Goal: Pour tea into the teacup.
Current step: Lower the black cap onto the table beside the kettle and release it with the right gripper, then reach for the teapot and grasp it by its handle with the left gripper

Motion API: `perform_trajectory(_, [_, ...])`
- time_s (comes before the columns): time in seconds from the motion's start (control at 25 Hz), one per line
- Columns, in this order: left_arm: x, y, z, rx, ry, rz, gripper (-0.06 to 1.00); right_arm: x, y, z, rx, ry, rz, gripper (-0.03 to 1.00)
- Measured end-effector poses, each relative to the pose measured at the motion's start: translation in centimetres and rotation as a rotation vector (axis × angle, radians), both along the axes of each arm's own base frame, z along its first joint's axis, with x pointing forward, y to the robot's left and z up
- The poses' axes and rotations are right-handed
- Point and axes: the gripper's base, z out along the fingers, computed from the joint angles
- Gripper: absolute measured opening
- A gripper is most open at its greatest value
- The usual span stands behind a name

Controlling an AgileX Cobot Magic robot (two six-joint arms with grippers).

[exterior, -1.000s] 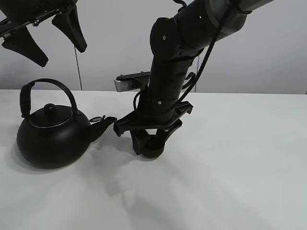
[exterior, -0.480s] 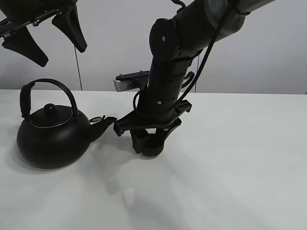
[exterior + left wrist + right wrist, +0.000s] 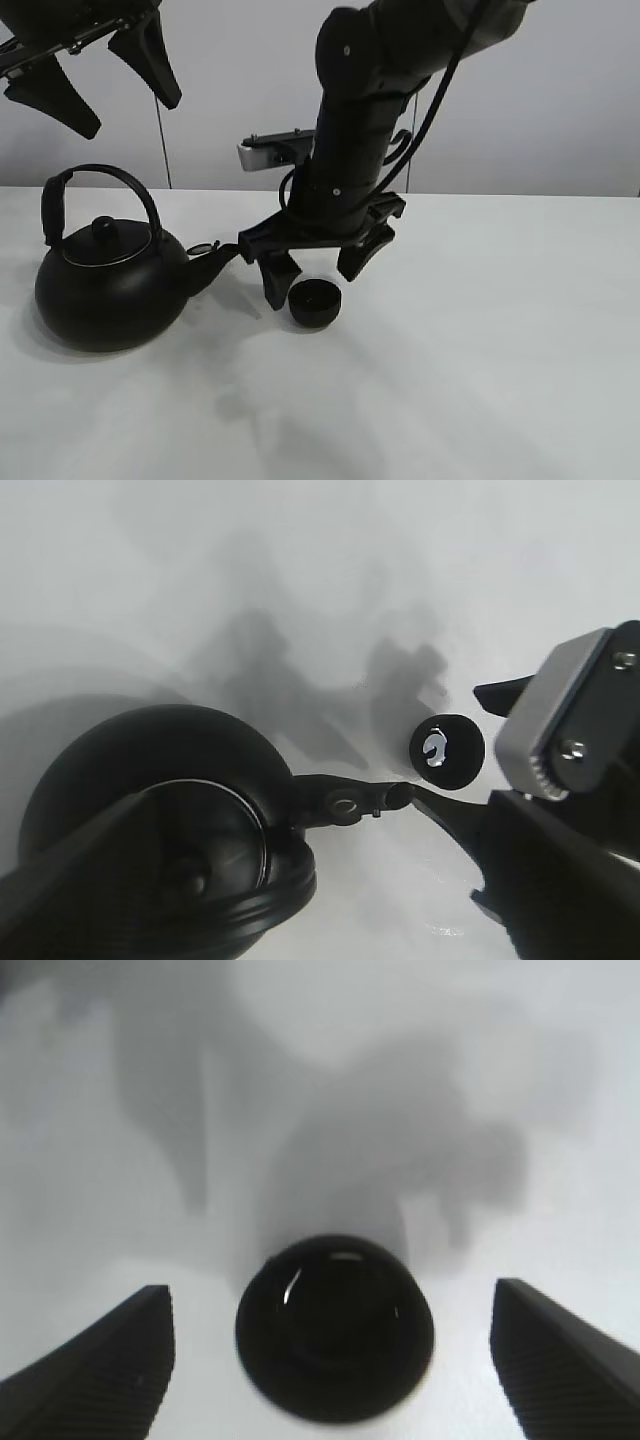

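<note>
White table (image 3: 500, 350) — teacup (image 3: 315, 302) upright at centre, just right of kettle (image 3: 110, 290) spout. Right gripper (image 3: 314, 285) straddles it, jaws spread wide, gripping nothing. Left gripper (image 3: 128, 112) — high over kettle, likewise parted, empty.

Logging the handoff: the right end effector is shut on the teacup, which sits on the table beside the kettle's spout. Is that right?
No. The right end effector is open, fingers clear of the teacup either side, per the right wrist view. The rest holds.
</note>
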Motion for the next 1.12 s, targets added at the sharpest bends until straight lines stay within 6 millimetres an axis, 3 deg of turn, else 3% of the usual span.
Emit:
perform_trajectory(0.12, [0.0,0.0,0.0,0.0,0.0,0.0,0.63,0.0,-1.5,2.5,-0.005,0.01,-0.027,0.6])
perform_trajectory(0.2, [0.0,0.0,0.0,0.0,0.0,0.0,0.63,0.9,-4.3,4.1,-0.016,0.016,-0.088,0.6])
perform_trajectory(0.24, [0.0,0.0,0.0,0.0,0.0,0.0,0.63,1.5,-6.2,4.7,-0.029,0.021,-0.126,0.6])
perform_trajectory(0.4, [0.0,0.0,0.0,0.0,0.0,0.0,0.63,3.7,-17.4,6.9,-0.087,0.049,-0.33,0.6])
perform_trajectory(0.52, [0.0,0.0,0.0,0.0,0.0,0.0,0.63,3.1,-24.6,8.2,-0.149,0.113,-0.465,0.6])
perform_trajectory(0.6, [0.0,0.0,0.0,0.0,0.0,0.0,0.63,2.1,-27.9,9.3,-0.158,0.149,-0.546,0.6])
perform_trajectory(0.72, [0.0,0.0,0.0,0.0,0.0,0.0,0.63,0.5,-29.8,11.7,-0.145,0.133,-0.604,0.6])
perform_trajectory(0.88, [0.0,0.0,0.0,0.0,-0.001,0.0,0.63,-3.6,-29.3,15.0,-0.095,0.092,-0.638,0.6])
perform_trajectory(1.0, [0.0,0.0,0.0,0.0,-0.002,0.001,0.63,-9.0,-28.2,16.8,-0.033,0.077,-0.656,0.59])
perform_trajectory(1.12, [0.0,0.0,0.0,0.0,-0.002,0.001,0.63,-16.3,-27.2,18.1,-0.001,0.023,-0.66,0.59])
